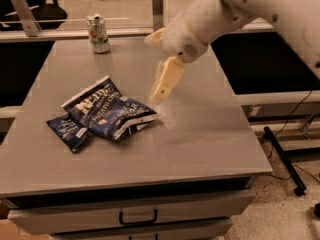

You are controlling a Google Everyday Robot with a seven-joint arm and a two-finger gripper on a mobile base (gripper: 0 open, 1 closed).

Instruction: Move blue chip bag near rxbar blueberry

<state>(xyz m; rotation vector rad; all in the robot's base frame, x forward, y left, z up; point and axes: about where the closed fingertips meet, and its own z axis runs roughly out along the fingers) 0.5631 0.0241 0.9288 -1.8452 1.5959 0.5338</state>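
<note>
Nothing is held by the spread cream hand (154,67); the crinkly dark-blue chip bag (112,111) just beside it could be snagged in withdrawal.

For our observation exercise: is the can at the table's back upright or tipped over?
Upright: the can stands on its base, top up. The gripper, jaws open, hangs right of the bag, far from the can.

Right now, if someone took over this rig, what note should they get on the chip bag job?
Gripper: open, holding nothing, in the air just right of the bag.
Blue chip bag: flat on the table, left of centre.
Rxbar blueberry: at the bag's lower left edge, touching it.
Done: the bag lies beside the bar.
Left: probably only pulling the arm clear.
</note>
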